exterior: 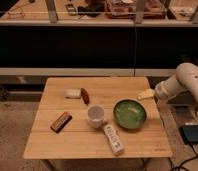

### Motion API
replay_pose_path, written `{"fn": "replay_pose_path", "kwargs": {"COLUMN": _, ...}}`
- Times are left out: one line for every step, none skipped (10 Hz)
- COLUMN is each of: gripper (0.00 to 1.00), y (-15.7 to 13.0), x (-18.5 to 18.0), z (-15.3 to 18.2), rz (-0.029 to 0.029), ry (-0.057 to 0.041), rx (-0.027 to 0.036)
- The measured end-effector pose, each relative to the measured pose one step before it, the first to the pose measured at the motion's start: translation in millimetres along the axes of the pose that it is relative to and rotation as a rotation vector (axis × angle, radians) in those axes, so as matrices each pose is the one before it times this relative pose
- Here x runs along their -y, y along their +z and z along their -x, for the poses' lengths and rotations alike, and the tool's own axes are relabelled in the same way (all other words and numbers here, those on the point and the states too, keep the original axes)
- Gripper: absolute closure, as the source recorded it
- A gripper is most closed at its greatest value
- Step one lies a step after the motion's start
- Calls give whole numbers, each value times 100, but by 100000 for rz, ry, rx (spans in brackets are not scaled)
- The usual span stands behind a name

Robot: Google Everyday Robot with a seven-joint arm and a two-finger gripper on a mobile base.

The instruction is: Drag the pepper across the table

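The pepper [85,95] is a small dark red-brown piece lying on the light wooden table [57,143], left of centre near the far side, right beside a small whitish block [72,93]. My gripper [146,94] is at the table's right edge, above the surface, far to the right of the pepper and just beyond the green bowl [129,113]. The white arm [184,82] reaches in from the right.
A white cup [95,115] stands at the table's centre. A white remote-like bar [113,139] lies near the front edge. A flat brown bar [61,121] lies at the left. A dark device [193,134] with cables sits on the floor at the right. A shelf wall stands behind.
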Motion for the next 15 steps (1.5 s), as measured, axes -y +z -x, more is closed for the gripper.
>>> {"fn": "replay_pose_path", "kwargs": {"gripper": 20, "y": -4, "x": -6, "z": -28, "rz": 27, "ry": 1, "rx": -82}}
{"fn": "replay_pose_path", "kwargs": {"gripper": 20, "y": -70, "x": 9, "z": -105, "rz": 166, "ry": -99, "rx": -318}}
{"fn": "replay_pose_path", "kwargs": {"gripper": 20, "y": -487, "x": 348, "z": -891, "rz": 1130, "ry": -2310, "rx": -2180}}
{"fn": "replay_pose_path", "kwargs": {"gripper": 20, "y": -1050, "x": 2381, "z": -2947, "rz": 1673, "ry": -8443, "rx": -5631}}
{"fn": "replay_pose_path", "kwargs": {"gripper": 20, "y": -688, "x": 2421, "z": -2596, "rz": 560, "ry": -7588, "rx": -4398}}
{"fn": "replay_pose_path", "kwargs": {"gripper": 20, "y": -472, "x": 2273, "z": -2259, "rz": 296, "ry": -7478, "rx": -3428}}
{"fn": "replay_pose_path", "kwargs": {"gripper": 20, "y": -403, "x": 3377, "z": -2773, "rz": -591, "ry": -10221, "rx": -3327}}
{"fn": "replay_pose_path", "kwargs": {"gripper": 20, "y": 199, "x": 3567, "z": -2106, "rz": -2057, "ry": -9247, "rx": -1347}}
{"fn": "replay_pose_path", "kwargs": {"gripper": 20, "y": 601, "x": 3124, "z": -1392, "rz": -1826, "ry": -7792, "rx": -294}}
{"fn": "replay_pose_path", "kwargs": {"gripper": 20, "y": 382, "x": 1445, "z": -623, "rz": -818, "ry": -3700, "rx": -20}}
{"fn": "replay_pose_path", "kwargs": {"gripper": 20, "y": -26, "x": -71, "z": 32, "rz": 360, "ry": -305, "rx": -1}}
{"fn": "replay_pose_path", "kwargs": {"gripper": 20, "y": -166, "x": -174, "z": 70, "rz": 209, "ry": 301, "rx": -168}}
{"fn": "replay_pose_path", "kwargs": {"gripper": 20, "y": 91, "x": 33, "z": 27, "rz": -81, "ry": -49, "rx": 131}}
{"fn": "replay_pose_path", "kwargs": {"gripper": 20, "y": 124, "x": 242, "z": -153, "rz": -261, "ry": -365, "rx": 53}}
{"fn": "replay_pose_path", "kwargs": {"gripper": 20, "y": -67, "x": -115, "z": 60, "rz": 128, "ry": 174, "rx": -44}}
